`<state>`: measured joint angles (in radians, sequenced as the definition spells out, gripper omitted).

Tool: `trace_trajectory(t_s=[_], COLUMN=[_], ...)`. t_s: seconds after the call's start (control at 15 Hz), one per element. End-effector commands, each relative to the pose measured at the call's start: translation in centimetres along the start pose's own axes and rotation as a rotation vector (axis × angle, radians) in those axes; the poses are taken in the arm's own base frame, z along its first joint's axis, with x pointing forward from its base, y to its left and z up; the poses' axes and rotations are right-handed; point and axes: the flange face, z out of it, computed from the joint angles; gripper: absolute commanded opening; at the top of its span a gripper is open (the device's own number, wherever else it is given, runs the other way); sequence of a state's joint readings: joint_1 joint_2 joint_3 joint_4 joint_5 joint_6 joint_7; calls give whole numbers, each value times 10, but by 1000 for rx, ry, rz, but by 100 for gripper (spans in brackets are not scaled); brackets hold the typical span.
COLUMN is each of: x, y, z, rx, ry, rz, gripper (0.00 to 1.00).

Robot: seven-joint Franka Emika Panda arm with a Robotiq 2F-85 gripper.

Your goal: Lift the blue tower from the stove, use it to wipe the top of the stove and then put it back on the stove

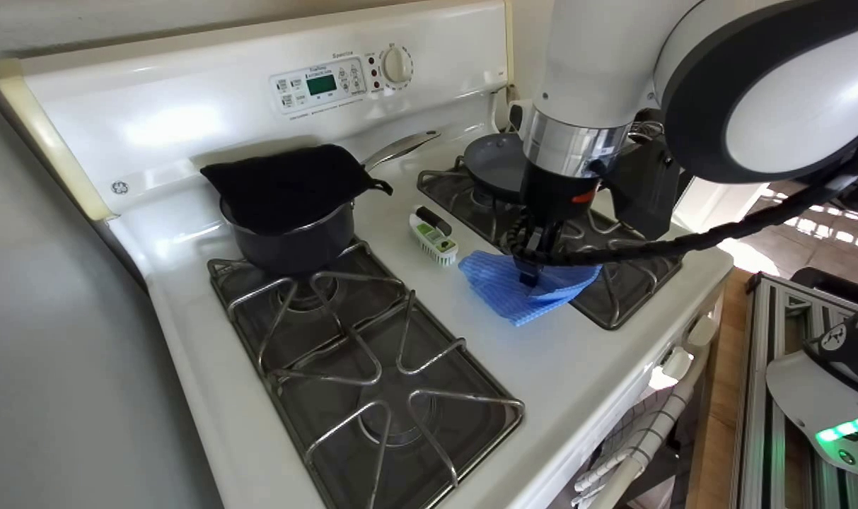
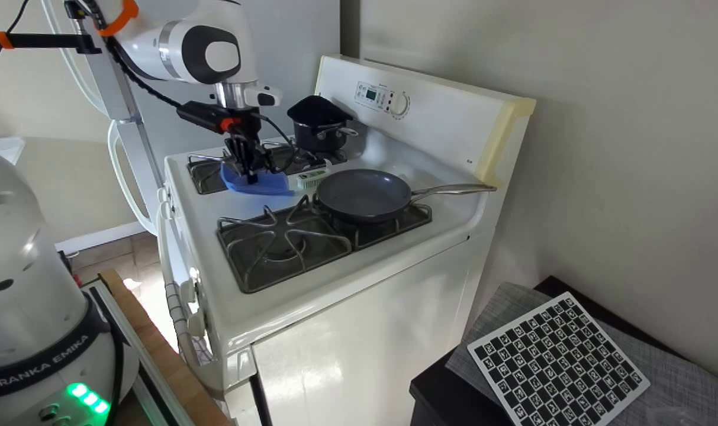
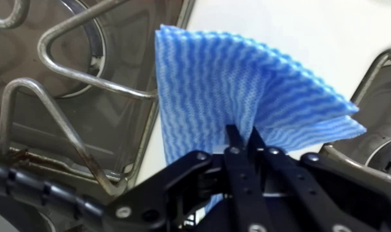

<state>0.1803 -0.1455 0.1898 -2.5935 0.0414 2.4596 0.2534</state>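
Where a black cable (image 1: 648, 250) crosses it in an exterior view, the hand (image 1: 530, 274) has its fingertips in the blue cloth (image 1: 496, 283), over the white strip of the stove (image 1: 542, 367) between burner grates (image 1: 464, 398); contact there is unclear. Beyond the hand, the arm (image 1: 591, 63) partly hides a frying pan (image 1: 496, 164).

In an exterior view, the hand covers the middle of the blue cloth. The robot base (image 2: 33, 284) is cut off; well away from the hand, a checkered board (image 2: 560, 361) lies near a pale wall (image 2: 601, 118).

In the wrist view, the hand pinches a fold of the blue cloth, hiding the lower part; burner grates on either side are cut off.
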Motion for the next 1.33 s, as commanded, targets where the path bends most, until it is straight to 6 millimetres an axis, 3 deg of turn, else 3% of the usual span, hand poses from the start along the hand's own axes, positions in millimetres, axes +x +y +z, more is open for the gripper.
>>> trace_trajectory(t_s=[0.0, 0.13, 0.2, 0.27, 0.67, 0.87, 1.27], x=[-2, -2, -3, -3, 0, 1, 1], y=[0, -1, -2, -2, -3, -4, -11], z=[14, 20, 22, 23, 13, -1, -51], rx=[-3, -7, -5, -3, 11, 8, -40], ry=[20, 9, -3, -12, -15, -18, 4], rz=[-20, -27, -30, -26, -4, 1, -14], gripper=[0, 0, 25, 26, 75, 99, 100])
